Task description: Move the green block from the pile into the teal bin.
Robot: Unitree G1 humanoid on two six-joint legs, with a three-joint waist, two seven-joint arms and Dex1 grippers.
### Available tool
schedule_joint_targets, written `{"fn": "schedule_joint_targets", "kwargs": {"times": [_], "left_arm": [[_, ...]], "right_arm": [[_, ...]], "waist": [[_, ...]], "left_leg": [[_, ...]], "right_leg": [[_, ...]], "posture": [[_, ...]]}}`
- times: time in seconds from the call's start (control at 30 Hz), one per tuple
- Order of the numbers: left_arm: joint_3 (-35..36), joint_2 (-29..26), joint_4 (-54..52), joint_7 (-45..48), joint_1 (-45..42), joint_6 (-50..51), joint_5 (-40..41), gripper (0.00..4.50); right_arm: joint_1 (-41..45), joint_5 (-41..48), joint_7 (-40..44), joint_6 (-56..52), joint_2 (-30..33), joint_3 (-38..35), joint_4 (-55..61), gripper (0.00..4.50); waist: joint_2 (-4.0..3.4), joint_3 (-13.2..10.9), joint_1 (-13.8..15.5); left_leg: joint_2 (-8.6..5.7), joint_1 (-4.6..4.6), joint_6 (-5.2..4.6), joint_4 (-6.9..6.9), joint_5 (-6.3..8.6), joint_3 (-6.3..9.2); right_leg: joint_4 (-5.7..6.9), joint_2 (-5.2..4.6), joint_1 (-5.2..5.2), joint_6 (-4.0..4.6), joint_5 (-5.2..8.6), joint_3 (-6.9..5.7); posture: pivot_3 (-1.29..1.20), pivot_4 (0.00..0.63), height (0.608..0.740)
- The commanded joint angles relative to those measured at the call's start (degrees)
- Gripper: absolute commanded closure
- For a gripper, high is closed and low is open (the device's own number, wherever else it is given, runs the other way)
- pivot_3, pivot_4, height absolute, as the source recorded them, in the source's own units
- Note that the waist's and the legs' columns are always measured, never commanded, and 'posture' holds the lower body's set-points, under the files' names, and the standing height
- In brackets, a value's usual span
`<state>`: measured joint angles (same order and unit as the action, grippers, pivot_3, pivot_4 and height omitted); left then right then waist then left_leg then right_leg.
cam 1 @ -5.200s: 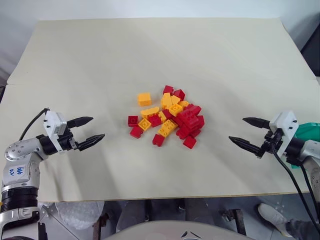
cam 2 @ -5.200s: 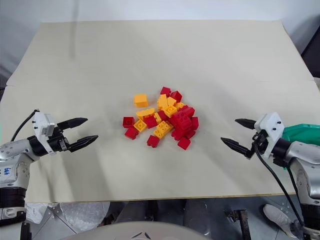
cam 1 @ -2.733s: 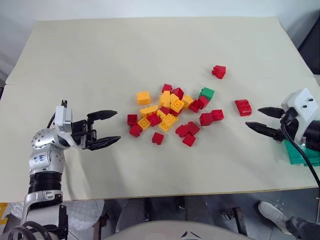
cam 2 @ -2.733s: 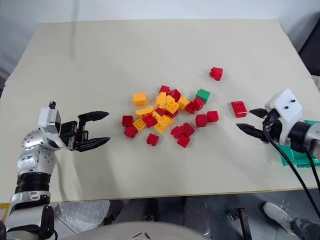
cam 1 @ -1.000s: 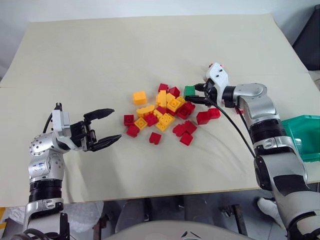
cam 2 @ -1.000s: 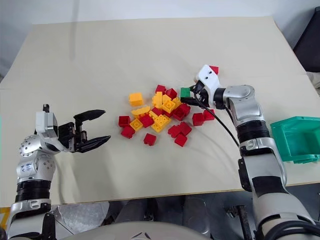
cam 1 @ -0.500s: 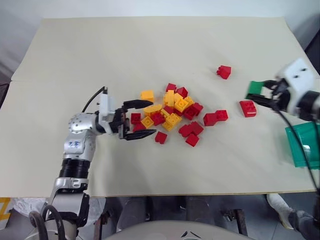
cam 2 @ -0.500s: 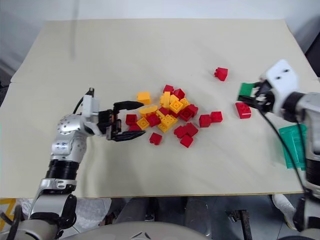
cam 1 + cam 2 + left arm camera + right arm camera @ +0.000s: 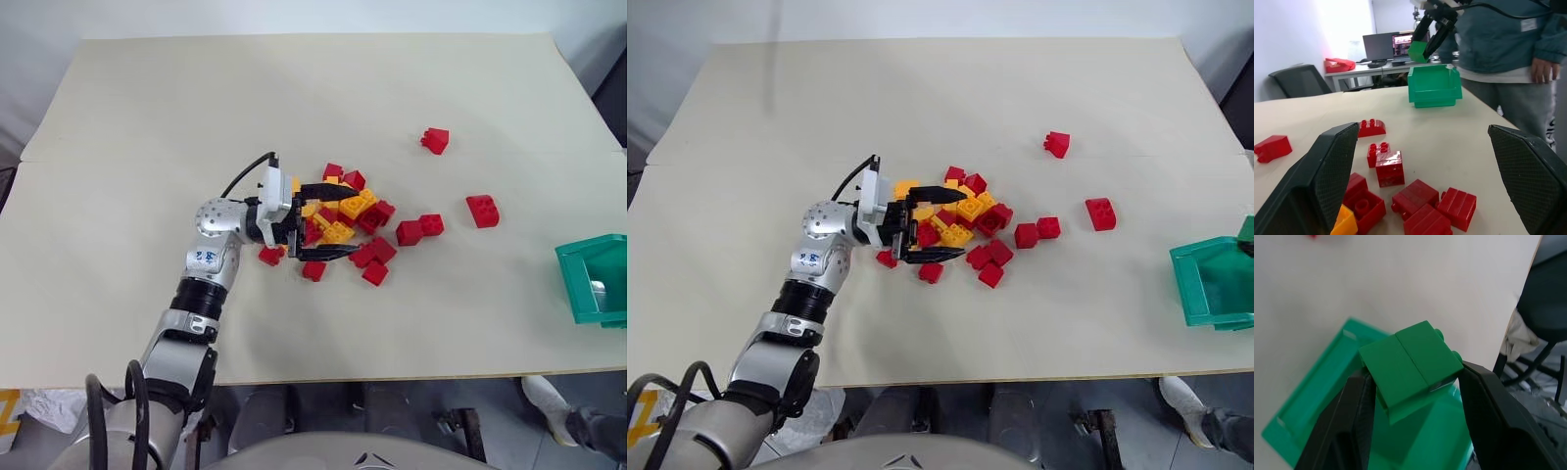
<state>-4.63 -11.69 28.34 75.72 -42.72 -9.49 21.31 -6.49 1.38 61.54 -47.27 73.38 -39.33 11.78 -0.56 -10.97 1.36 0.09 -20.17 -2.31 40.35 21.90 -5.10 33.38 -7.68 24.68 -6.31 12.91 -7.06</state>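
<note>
While unlabelled, green block (image 9: 1410, 362) seemingly overhangs teal bin (image 9: 1312, 401).

I'm looking at a block-strewn beige tabletop (image 9: 294, 108). A person in a teal jacket (image 9: 1508, 39) stands beside it; behind, what looks like a laptop (image 9: 1396, 46) on a desk, and a black chair (image 9: 1300, 81).

The left arm (image 9: 211, 264) is built of rounded silver-grey shells joined by black ribbed rings, with a small blue marking on its side. A white block sits at the wrist, and a thin black cable loops out from it. The left gripper (image 9: 333, 218) has two black, tapering fingers (image 9: 1327, 166) with a fine cross-hatched texture on their inner faces.
</note>
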Motion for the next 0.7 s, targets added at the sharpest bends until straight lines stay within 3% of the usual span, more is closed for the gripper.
{"fn": "schedule_joint_targets", "kwargs": {"times": [0.03, 0.23, 0.47, 0.7], "left_arm": [[-0.3, 0.7, 1.0, -0.1, -1.4, -1.3, -0.8, 0.00], [0.0, 0.2, 1.7, -2.1, -2.1, -0.3, -2.0, 0.00], [0.0, -2.0, -0.7, -5.1, -1.8, 7.0, -2.3, 0.00], [4.9, -11.3, -5.3, -6.3, 3.4, 14.8, -0.4, 0.00]], "right_arm": [[-2.4, -3.7, -1.5, 2.6, 2.0, 0.2, -3.3, 1.64], [-0.8, -3.5, -2.6, 3.1, 2.4, 1.8, -4.8, 0.03], [4.5, -0.2, -3.0, 2.7, 1.5, 2.7, -2.3, 0.03], [13.1, 16.8, 2.7, 4.5, -8.9, 10.9, 7.9, 0.03]], "waist": [[0.00, 0.0, 0.1], [0.00, 0.0, 0.1], [0.00, 0.0, 0.0], [0.04, 0.0, -0.4]], "left_leg": [[-0.01, 0.00, 0.00, 0.00, 0.00, -0.01], [-0.04, -0.03, -0.04, 0.00, -0.01, 0.00], [-0.04, -0.01, -0.04, 0.01, -0.01, 0.00], [0.07, 0.00, 0.02, 0.07, 0.00, 0.03]], "right_leg": [[-0.01, 0.00, 0.00, 0.00, 0.00, 0.01], [-0.06, -0.02, 0.01, -0.04, -0.03, 0.02], [-0.05, -0.01, 0.00, -0.06, -0.04, 0.04], [-0.01, 0.11, 0.00, -0.04, -0.05, 0.02]], "posture": [[0.00, 0.150, 0.740], [0.00, 0.150, 0.740], [0.00, 0.150, 0.740], [0.00, 0.150, 0.740]]}}
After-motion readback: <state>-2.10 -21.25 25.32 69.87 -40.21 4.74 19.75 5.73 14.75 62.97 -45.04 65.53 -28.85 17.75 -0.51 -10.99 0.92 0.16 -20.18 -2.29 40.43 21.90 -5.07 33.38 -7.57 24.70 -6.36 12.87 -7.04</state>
